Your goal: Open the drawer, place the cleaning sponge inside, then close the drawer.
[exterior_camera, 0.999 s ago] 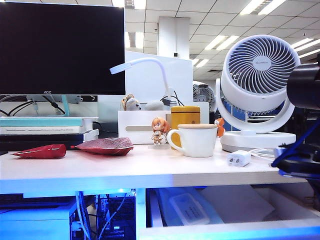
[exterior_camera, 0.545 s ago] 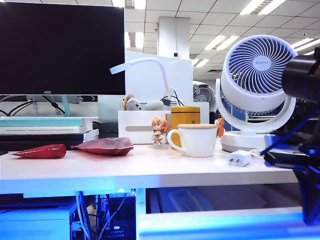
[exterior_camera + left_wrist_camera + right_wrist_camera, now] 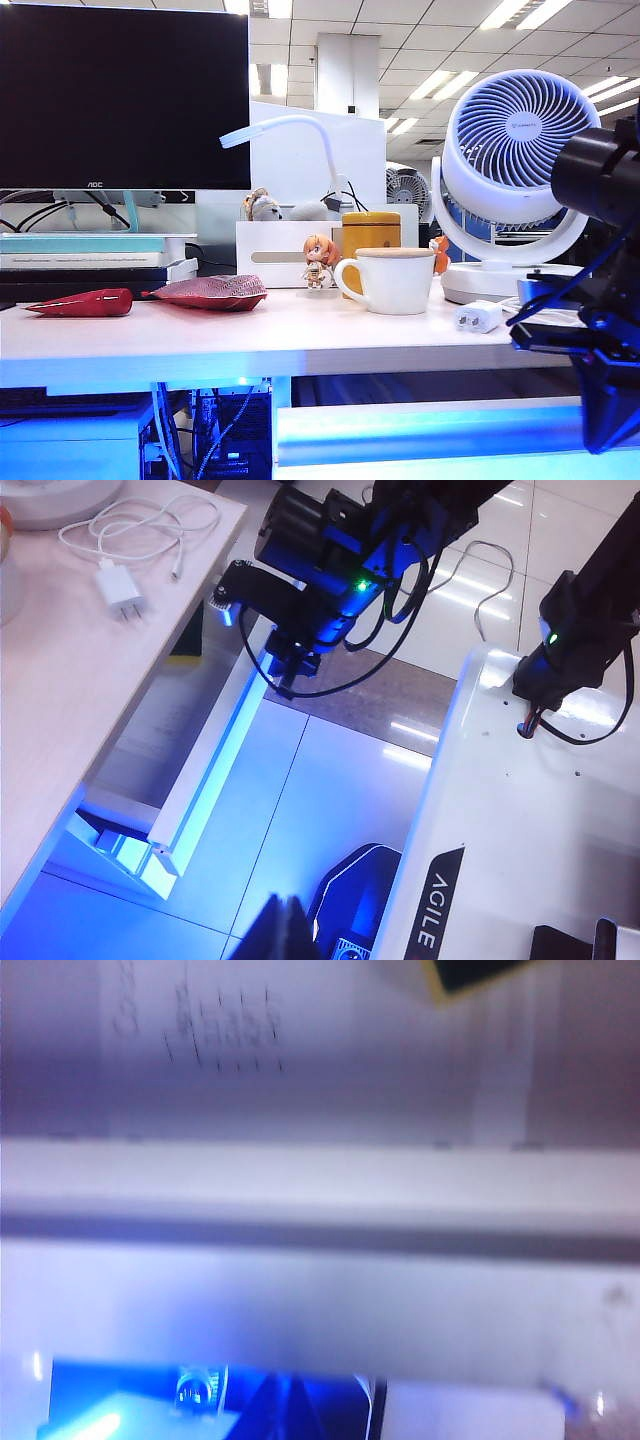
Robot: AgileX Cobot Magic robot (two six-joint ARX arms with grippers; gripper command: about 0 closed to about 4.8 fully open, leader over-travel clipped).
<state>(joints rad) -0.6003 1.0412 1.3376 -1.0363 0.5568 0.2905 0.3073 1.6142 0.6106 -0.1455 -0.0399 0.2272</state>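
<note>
My right gripper (image 3: 605, 420), jaws together, sits lower right at the drawer (image 3: 420, 432) front. It is rigid and handle-less, so it takes a flat push. The soft cleaning sponge (image 3: 186, 646) seems to be inside. My left gripper (image 3: 285, 930) hangs over the floor; its jaws are shut.

Low frontal exterior camera; both wrist cameras overlook the drawer (image 3: 205, 780).
</note>
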